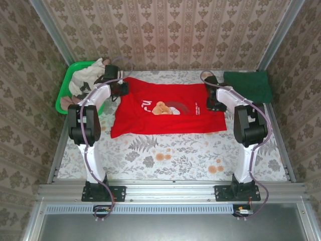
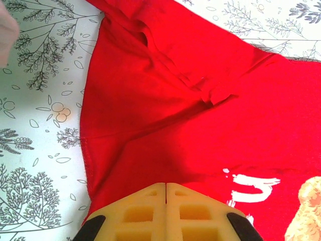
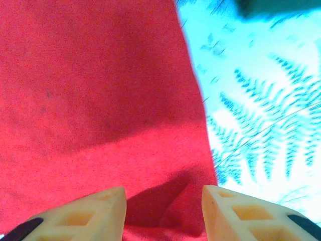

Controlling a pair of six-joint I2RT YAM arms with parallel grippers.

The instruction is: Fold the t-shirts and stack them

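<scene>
The red t-shirt (image 1: 165, 108) lies spread flat across the middle of the table, its teddy-bear print facing up. My left gripper (image 1: 122, 88) is at the shirt's far left corner. In the left wrist view its pads (image 2: 166, 185) are pressed together and the red cloth (image 2: 175, 125) lies in creases below their tips. My right gripper (image 1: 214, 100) is over the shirt's right edge. It stands open (image 3: 164, 193), with a small raised pucker of red cloth (image 3: 100, 90) between the fingers. The dark green t-shirt (image 1: 248, 84) lies folded at the back right corner.
A green basket (image 1: 64, 93) holding pale clothes sits at the back left, just beyond the left arm. The floral tablecloth (image 1: 165, 155) shows in front of the red shirt. Patterned walls close in the back and both sides.
</scene>
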